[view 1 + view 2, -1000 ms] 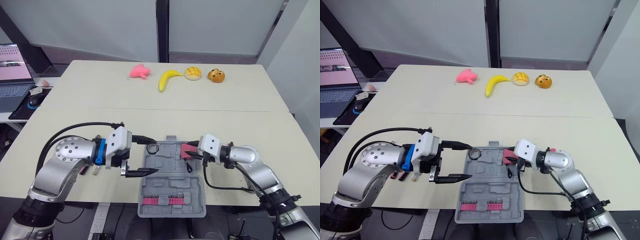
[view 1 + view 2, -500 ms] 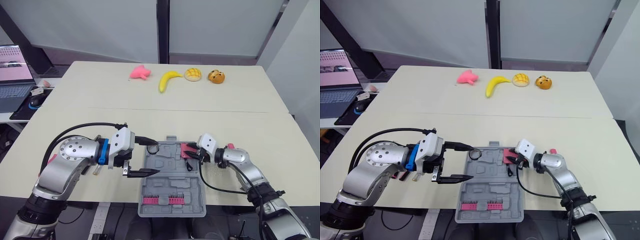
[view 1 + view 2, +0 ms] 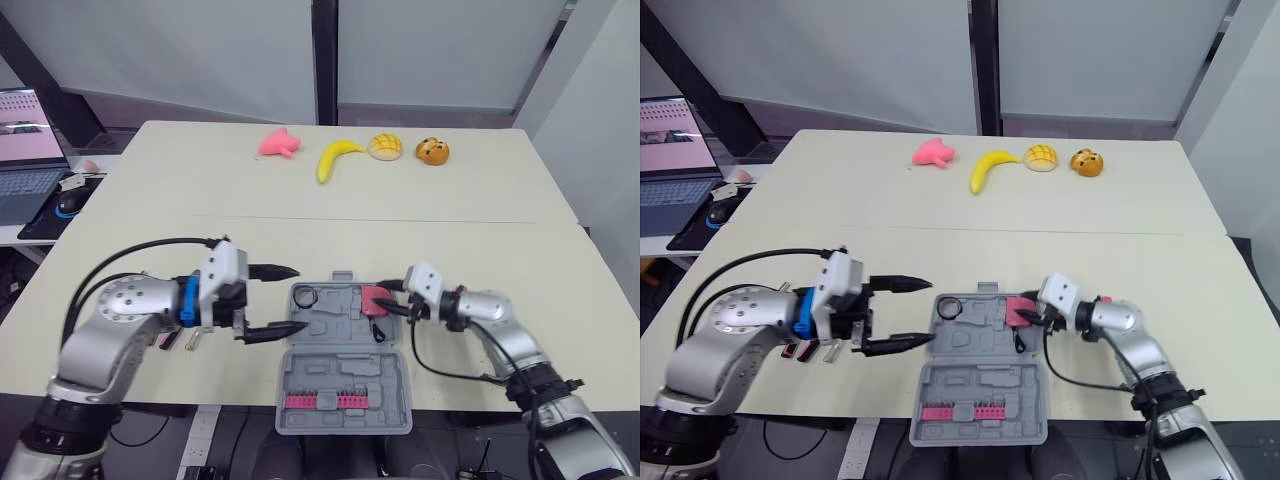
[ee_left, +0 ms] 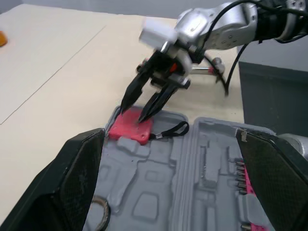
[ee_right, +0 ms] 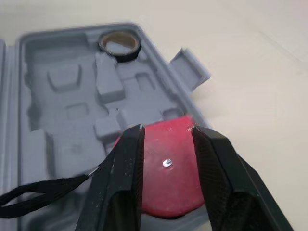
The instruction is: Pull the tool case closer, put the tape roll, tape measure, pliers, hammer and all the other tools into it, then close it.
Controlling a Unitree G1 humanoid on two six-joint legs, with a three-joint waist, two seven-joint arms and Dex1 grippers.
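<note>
Grey tool case [image 3: 345,375] sits open at the near edge of the table [image 3: 450,230], tape roll [image 5: 120,44] in its far-left pocket. The red tape measure [image 3: 371,300] lies in the far-right corner. My right gripper [image 4: 135,110] is right over it, fingers only a little apart, not clamping it as far as I can see. Left gripper [image 3: 931,312] hangs wide open and empty, just beside the case's left rim.

I'm seeing bright, even, diffuse light over the pale surface [image 3: 450,230]. Faint, soft shadows sit inside the moulded recesses of the tool case [image 3: 345,365].
</note>
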